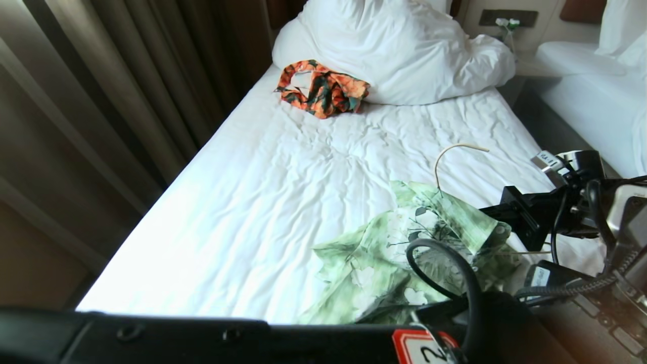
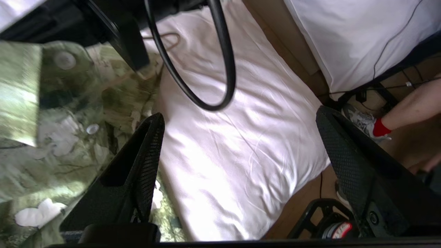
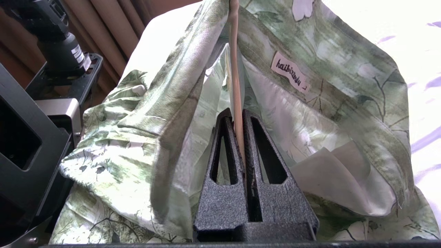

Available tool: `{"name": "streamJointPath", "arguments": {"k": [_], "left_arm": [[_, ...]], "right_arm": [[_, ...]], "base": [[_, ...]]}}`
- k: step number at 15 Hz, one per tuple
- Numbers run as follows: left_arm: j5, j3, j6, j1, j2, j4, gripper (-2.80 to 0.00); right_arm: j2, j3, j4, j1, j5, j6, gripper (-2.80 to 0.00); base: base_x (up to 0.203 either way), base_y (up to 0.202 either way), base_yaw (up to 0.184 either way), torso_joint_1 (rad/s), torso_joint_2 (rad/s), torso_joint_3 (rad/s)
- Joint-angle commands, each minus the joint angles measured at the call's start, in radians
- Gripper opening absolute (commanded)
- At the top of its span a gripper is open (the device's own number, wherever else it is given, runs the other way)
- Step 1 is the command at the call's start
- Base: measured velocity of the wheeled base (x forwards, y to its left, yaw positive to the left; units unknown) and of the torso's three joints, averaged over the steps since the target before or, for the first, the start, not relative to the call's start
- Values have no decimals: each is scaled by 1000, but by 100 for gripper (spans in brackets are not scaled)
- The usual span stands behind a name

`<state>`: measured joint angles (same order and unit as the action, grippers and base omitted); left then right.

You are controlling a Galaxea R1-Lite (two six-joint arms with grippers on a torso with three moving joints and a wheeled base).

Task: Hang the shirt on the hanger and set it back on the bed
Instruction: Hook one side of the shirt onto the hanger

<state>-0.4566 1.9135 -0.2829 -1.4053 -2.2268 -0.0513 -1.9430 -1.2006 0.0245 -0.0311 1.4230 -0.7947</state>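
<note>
**Shirt draped over hanger at the near end of the bed**

The bed (image 1: 283, 167) with its wrinkled white sheet fills the head view, a white duvet (image 1: 399, 50) heaped at its far end and a small orange patterned garment (image 1: 323, 91) just before it. The green floral shirt (image 1: 394, 253) lies crumpled on the near right part of the sheet. The cream hanger (image 1: 457, 151) sits inside it, hook poking out past the collar. The right gripper (image 3: 243, 137) is clamped on the hanger's wire inside the shirt. The left gripper (image 2: 241, 165) stands spread wide and holds nothing, one finger beside the fabric.
</note>
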Motion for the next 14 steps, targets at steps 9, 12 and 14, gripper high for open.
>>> {"name": "streamJointPath", "arguments": {"k": [9, 12, 14], "left_arm": [[-12, -433, -39, 69, 212, 110, -280], [2, -638, -35, 147, 330, 188, -280], [71, -776, 21, 255, 412, 306, -280]], "right_arm": [[6, -6, 0, 0, 8, -3, -280], [9, -7, 0, 0, 8, -1, -280], [13, -7, 0, -3, 8, -1, -280]], "base": [[0, 0, 0, 0, 0, 0], [0, 0, 0, 0, 0, 0], [0, 0, 0, 0, 0, 0]]}}
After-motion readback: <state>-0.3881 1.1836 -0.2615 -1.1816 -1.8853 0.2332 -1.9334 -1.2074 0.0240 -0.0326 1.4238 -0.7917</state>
